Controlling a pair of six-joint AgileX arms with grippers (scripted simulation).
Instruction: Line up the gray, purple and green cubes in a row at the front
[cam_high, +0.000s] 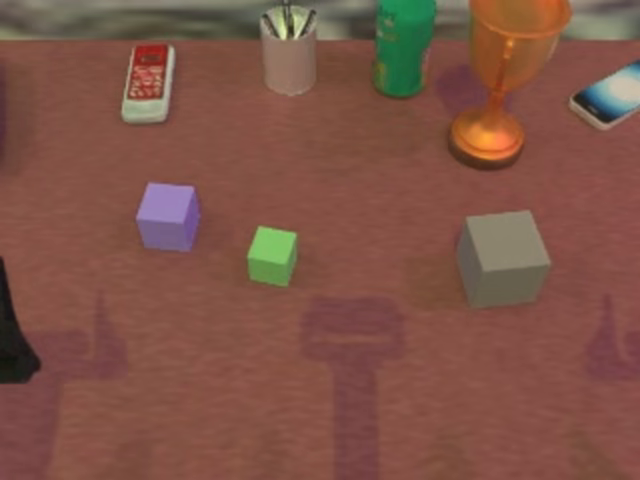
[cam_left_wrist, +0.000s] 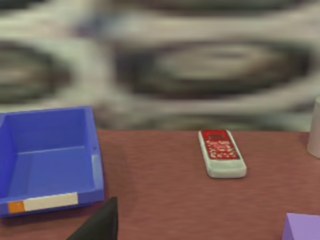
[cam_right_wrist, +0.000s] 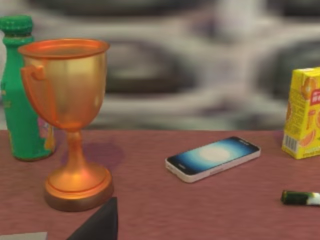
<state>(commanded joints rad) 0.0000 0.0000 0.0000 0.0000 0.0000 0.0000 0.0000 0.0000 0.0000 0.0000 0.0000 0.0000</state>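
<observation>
The gray cube (cam_high: 503, 258), the largest, stands right of the table's middle. Left of middle sits the lavender purple cube (cam_high: 167, 216), with the small green cube (cam_high: 272, 256) a little to its right and nearer the front. All three rest apart on the reddish table. My left gripper (cam_high: 12, 340) shows only as a dark shape at the left edge, well left of the purple cube (cam_left_wrist: 302, 227). My right gripper is outside the top view; a dark tip of it (cam_right_wrist: 100, 222) shows near a corner of the gray cube (cam_right_wrist: 22, 236).
Along the back stand a red handset (cam_high: 148, 82), a pen cup (cam_high: 288, 50), a green bottle (cam_high: 403, 45), an orange trophy (cam_high: 495, 90) and a smartphone (cam_high: 608, 95). A blue bin (cam_left_wrist: 47, 155) lies off the left side, a yellow juice box (cam_right_wrist: 302, 112) off the right.
</observation>
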